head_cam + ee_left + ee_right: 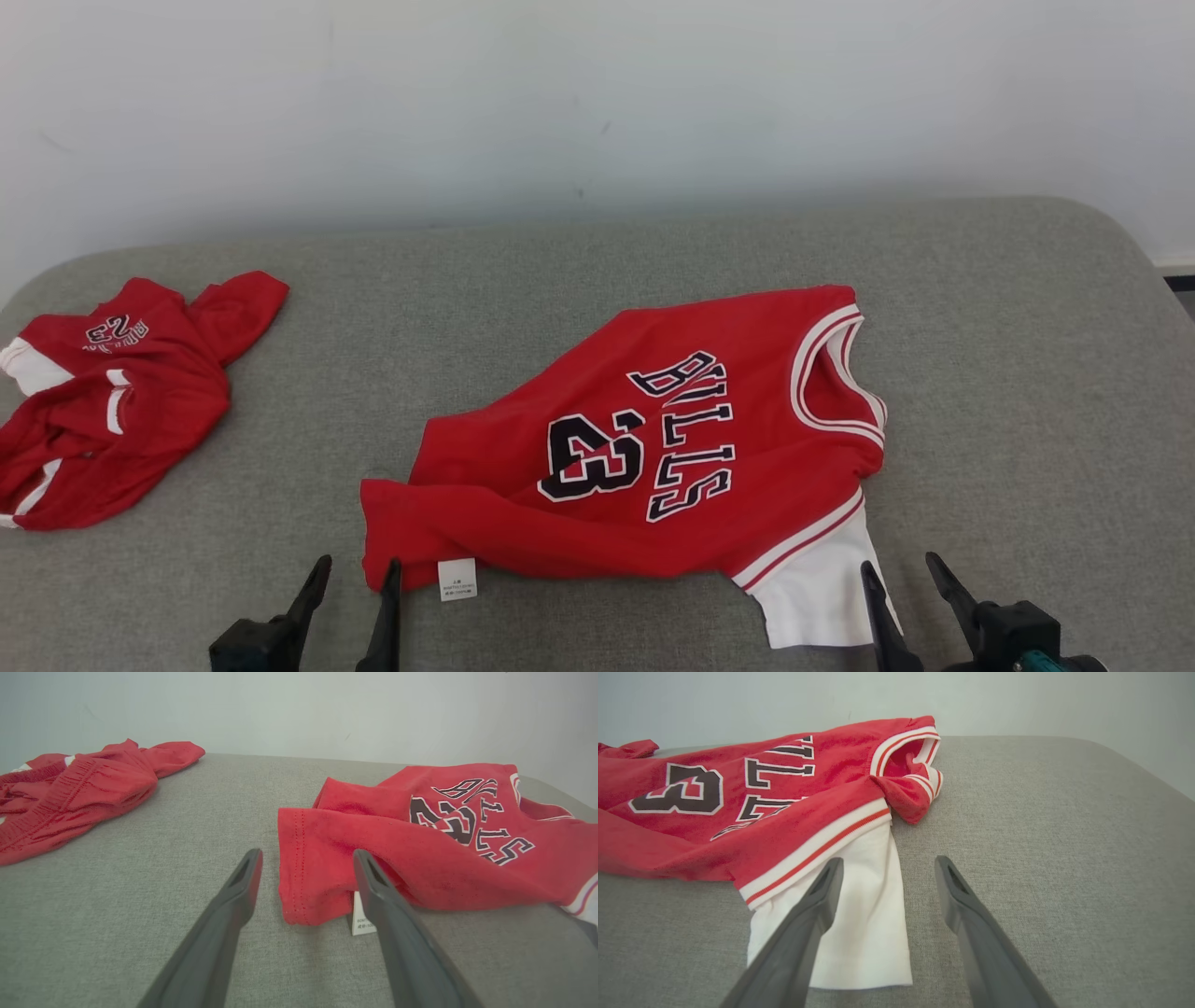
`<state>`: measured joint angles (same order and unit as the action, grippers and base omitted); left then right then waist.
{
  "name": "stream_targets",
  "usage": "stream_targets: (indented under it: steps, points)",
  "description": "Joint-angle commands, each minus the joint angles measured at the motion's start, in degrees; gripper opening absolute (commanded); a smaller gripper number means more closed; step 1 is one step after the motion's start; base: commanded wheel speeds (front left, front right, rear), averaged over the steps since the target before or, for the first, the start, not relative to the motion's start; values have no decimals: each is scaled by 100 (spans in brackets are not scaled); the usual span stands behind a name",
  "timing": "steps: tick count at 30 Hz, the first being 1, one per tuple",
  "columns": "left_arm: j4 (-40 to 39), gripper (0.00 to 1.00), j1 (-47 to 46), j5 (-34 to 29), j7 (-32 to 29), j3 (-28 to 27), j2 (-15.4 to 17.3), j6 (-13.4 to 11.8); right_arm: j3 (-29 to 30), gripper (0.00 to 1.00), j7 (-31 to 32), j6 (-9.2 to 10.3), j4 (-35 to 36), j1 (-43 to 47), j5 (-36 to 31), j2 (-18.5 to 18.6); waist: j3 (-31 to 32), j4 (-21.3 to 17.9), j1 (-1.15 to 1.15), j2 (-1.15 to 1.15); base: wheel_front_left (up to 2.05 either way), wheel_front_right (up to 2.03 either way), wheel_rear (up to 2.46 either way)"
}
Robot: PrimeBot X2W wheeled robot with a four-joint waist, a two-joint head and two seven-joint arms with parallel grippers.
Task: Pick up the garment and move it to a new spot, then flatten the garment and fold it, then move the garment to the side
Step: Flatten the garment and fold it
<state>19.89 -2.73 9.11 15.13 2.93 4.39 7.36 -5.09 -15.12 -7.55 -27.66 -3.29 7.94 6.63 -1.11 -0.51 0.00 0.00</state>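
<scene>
A red Bulls 23 garment (653,439) lies spread sideways on the grey table, collar to the right, with a white sleeve (822,588) at the near right and a white label (457,579) at its near left hem. My left gripper (359,571) stands open at that hem corner (303,877), the corner lying between its fingers in the left wrist view. My right gripper (904,571) is open at the white sleeve (859,914), one finger (822,891) over the cloth and the other over bare table. Neither holds anything.
A second red garment (112,392) lies crumpled at the far left of the table (1027,373), also seen as a red heap (79,793) in the left wrist view. A pale wall stands behind the table. The table's rounded right corner is at the far side.
</scene>
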Motion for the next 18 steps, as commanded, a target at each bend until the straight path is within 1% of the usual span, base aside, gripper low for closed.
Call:
stream_targets:
  steps: [1, 5, 9, 18]
  points:
    - [173, 100, -160, 43, 3, 61, 51, 5, -38, 100, -4, 13, -106, -133, -22, 25, -159, -89, 0, 0, 0, 0, 0]
    - [773, 100, -504, 311, 4, 321, 162, 3, -120, 100, -4, 13, -488, -394, -30, -28, -335, -155, 0, 0, 0, 0, 0]
    - [1356, 100, -786, 562, 3, 412, 247, 4, -219, 100, -4, 13, -790, -593, -47, -105, -464, -197, 0, 0, 0, 0, 0]
    - [1416, 100, -952, 695, 3, 559, 228, 5, -382, 100, -3, 13, -1184, -706, 63, -179, -538, -154, 0, 0, 0, 0, 0]
